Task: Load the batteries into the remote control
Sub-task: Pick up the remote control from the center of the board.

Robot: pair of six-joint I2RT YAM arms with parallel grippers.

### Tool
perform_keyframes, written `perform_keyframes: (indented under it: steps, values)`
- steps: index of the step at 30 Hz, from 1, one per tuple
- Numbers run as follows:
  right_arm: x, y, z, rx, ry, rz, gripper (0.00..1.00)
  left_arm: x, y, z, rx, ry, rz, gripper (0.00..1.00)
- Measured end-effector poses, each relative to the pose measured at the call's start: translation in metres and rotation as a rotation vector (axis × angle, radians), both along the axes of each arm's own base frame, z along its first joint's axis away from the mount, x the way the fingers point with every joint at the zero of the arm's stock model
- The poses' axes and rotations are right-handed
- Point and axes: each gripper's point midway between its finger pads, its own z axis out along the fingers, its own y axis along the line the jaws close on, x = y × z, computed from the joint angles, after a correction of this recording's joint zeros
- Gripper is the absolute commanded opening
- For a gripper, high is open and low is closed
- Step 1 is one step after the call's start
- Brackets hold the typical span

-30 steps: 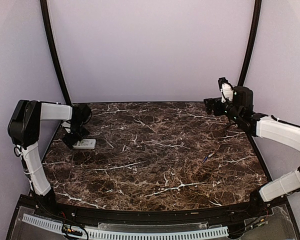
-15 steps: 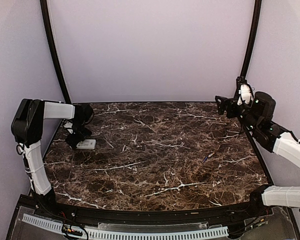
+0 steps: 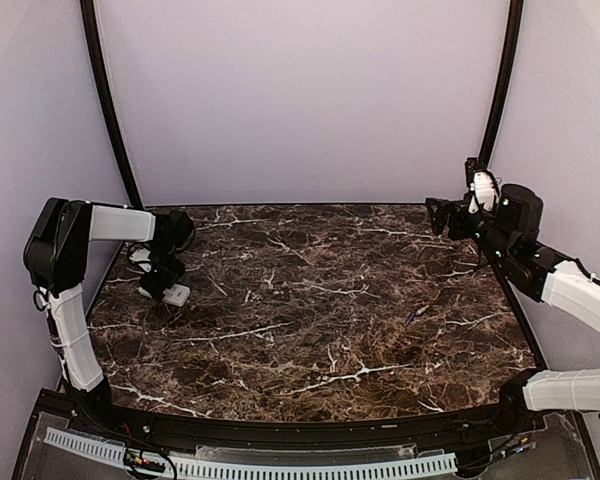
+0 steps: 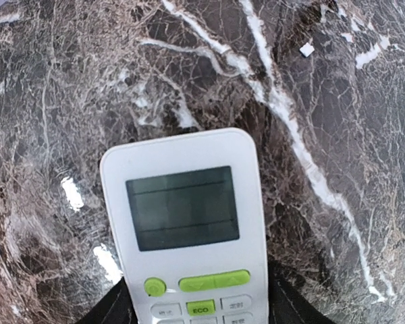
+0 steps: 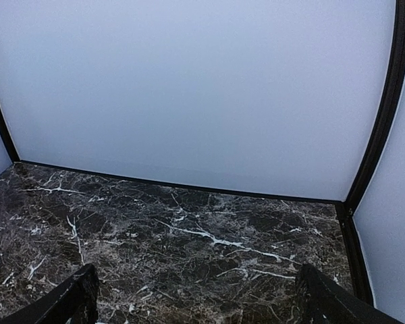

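The remote control (image 4: 189, 223) is white with a dark screen and green buttons. In the left wrist view it lies between my left gripper's (image 4: 199, 307) two black fingers (image 4: 115, 310), which press its sides. In the top view the left gripper (image 3: 163, 280) is at the table's far left, with the remote's end (image 3: 177, 295) showing beneath it. One battery (image 3: 414, 316), slim and bluish, lies on the table right of centre. My right gripper (image 3: 436, 214) is open and empty, held above the back right corner, far from the battery; it also shows in the right wrist view (image 5: 199, 297).
The dark marble table (image 3: 310, 320) is enclosed by pale walls, with black curved posts (image 3: 105, 100) at the back corners. A small white chip (image 4: 306, 49) lies on the marble beyond the remote.
My left gripper has shifted slightly right and nearer, and the remote has moved and turned with it. My right arm has swung right toward the wall, its gripper now higher.
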Motion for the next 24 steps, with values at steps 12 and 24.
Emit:
perform_keyframes:
  steps: [12, 24]
  values:
    - [-0.001, 0.004, 0.009, 0.022, 0.002, 0.019, 0.99, 0.000, -0.001, 0.001, 0.014, -0.013, -0.032, 0.17]
    - [-0.029, 0.081, 0.038, 0.068, 0.034, 0.465, 0.99, 0.030, -0.057, 0.086, 0.201, -0.347, -0.476, 0.04]
